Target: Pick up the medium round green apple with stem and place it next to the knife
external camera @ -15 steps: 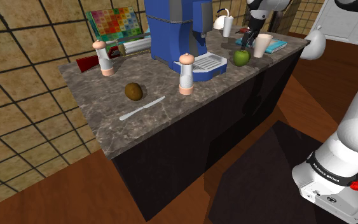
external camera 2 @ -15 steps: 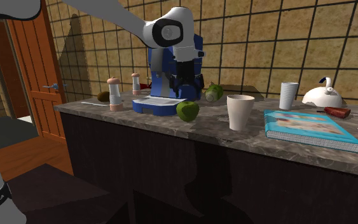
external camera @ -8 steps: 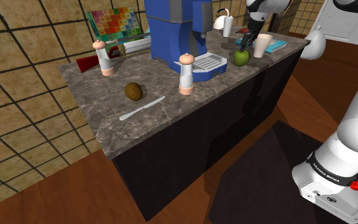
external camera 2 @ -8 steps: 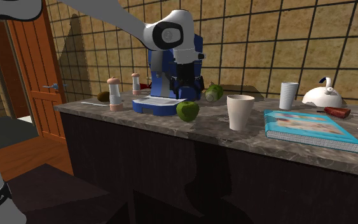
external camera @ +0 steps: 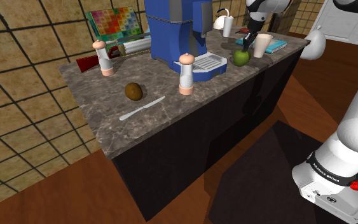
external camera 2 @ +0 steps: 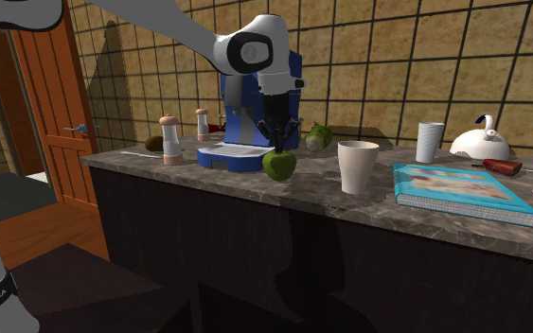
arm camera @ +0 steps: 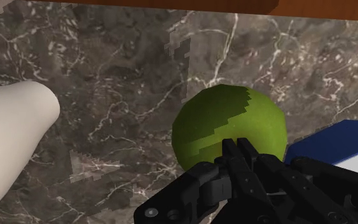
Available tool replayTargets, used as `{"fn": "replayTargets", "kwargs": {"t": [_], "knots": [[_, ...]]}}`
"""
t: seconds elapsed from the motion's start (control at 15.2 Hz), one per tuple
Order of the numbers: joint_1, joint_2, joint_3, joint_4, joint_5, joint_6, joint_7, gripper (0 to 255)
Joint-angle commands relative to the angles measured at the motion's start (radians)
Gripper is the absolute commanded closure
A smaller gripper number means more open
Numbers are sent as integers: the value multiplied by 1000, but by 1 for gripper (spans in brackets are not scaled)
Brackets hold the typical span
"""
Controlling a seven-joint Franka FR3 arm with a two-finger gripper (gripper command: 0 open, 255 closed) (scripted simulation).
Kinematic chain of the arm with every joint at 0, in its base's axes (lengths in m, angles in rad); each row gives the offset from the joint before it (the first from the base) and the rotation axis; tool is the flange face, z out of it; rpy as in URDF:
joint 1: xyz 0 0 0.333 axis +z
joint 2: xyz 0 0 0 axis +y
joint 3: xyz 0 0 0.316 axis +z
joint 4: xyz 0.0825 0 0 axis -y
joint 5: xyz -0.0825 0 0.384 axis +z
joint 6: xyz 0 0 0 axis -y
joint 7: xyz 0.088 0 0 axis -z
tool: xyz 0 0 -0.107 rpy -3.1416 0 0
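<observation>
The green apple (external camera: 241,58) (external camera 2: 278,166) (arm camera: 222,121) rests on the dark marble counter (external camera: 101,130), between the blue coffee machine (external camera: 171,32) and a white cup (external camera: 262,44). My black gripper (external camera: 244,46) (external camera 2: 278,148) (arm camera: 234,147) hangs straight down with its tips at the apple's top. Its fingers meet, and I see nothing between them; the apple's stem is hidden under them. The pale knife (external camera: 142,108) lies far off toward the shoulder view's left, near the counter's front edge.
A brown oval fruit (external camera: 133,91) lies beside the knife. Two pepper mills (external camera: 185,74) (external camera: 102,57) stand on the counter. Past the white cup (external camera 2: 357,166) lie a blue book (external camera 2: 463,189), a tumbler (external camera 2: 430,142) and a white kettle (external camera 2: 480,140). A second green fruit (external camera 2: 317,138) sits behind the apple.
The gripper has come down onto the apple's top and its fingers have gone from apart to shut. The apple has not moved.
</observation>
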Motion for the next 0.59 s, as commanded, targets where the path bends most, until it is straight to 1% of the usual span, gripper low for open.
{"fn": "replayTargets", "kwargs": {"t": [0.0, 0.13, 0.53], "knots": [[0, 0, 0, 0, 0, 0, 0, 255], [0, 0, 0, 0, 0, 0, 0, 255], [0, -17, -4, 59, -13, -73, 13, 255]]}}
